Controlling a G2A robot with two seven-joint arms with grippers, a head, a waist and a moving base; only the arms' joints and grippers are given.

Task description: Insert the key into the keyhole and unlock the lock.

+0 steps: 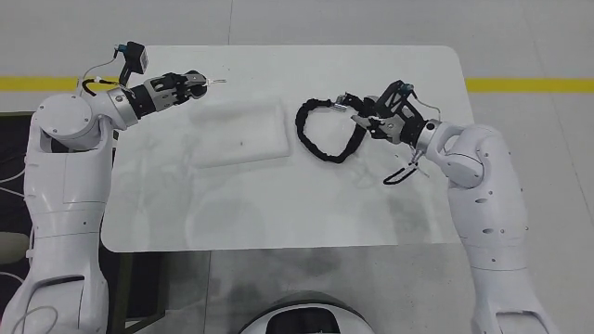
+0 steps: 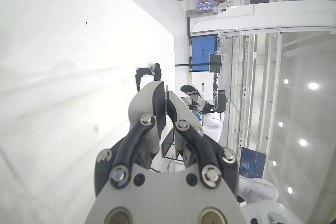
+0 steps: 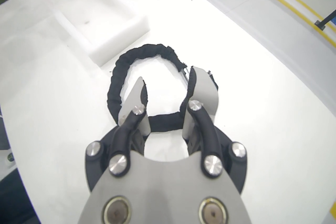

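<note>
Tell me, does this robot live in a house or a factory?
Probably a big factory-like robot lab: a yellow line marks the floor, a blue screen stands behind the table, and ceiling lights shine high overhead.

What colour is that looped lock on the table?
Black; the lock shows best in the right wrist view.
</note>
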